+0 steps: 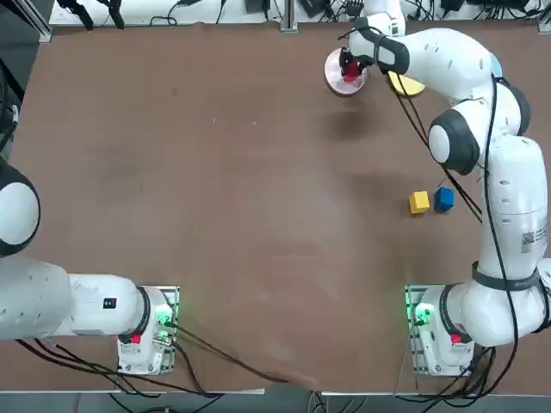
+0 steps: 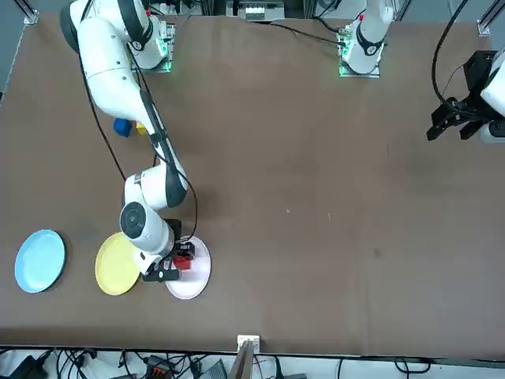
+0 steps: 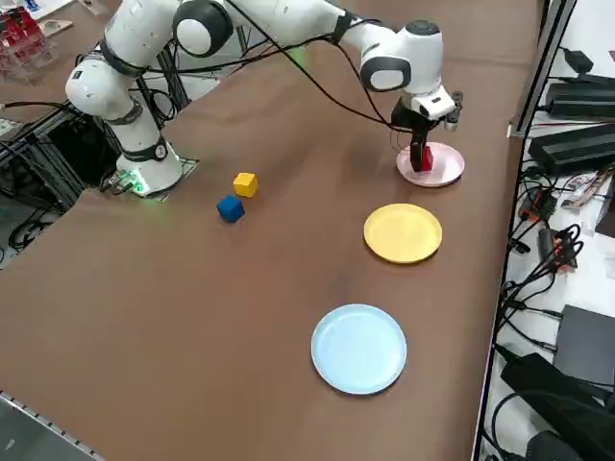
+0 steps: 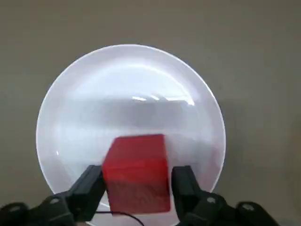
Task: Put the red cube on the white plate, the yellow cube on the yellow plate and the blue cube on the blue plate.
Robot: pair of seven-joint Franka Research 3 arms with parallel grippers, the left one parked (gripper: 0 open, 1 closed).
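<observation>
Red cube [image 4: 136,172] sits on white plate [image 4: 127,94], between the right gripper [image 4: 137,188] fingers, which stand slightly apart, gaps showing each side, not clamped. Judged move: straight up clears it. Wrist view shows those gaps; top view shows yellow cube [image 1: 419,202] and blue cube [image 1: 443,199] waiting near the base.

Brown table [image 1: 215,215] with three plates, a yellow cube [image 1: 419,202], a blue cube [image 1: 444,199].

Lighting is even and moderately bright, from overhead. The brown table [image 1: 215,215] shows soft, faint shadows under the right arm [image 1: 482,129]. In the wrist view the white plate [image 4: 131,84] carries a glare streak; the red cube [image 4: 137,172] is blurred, edges soft.
</observation>
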